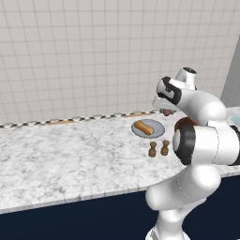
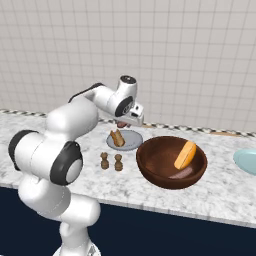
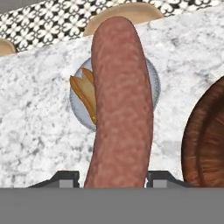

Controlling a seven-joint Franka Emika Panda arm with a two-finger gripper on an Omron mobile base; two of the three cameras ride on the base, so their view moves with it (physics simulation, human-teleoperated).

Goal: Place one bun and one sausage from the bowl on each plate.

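Gripping a mottled reddish-brown sausage [image 3: 121, 105] between our jaws, our gripper [image 3: 113, 177] hangs above the grey plate [image 3: 153, 83]. A golden split bun [image 3: 84, 94] lies on that plate; the glossy brown bowl [image 2: 150, 172] beside it contains another bun [image 2: 185, 155].

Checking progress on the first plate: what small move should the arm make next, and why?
Probably lower straight down, then release. The gripper holds a sausage above the grey plate, which already carries a bun.
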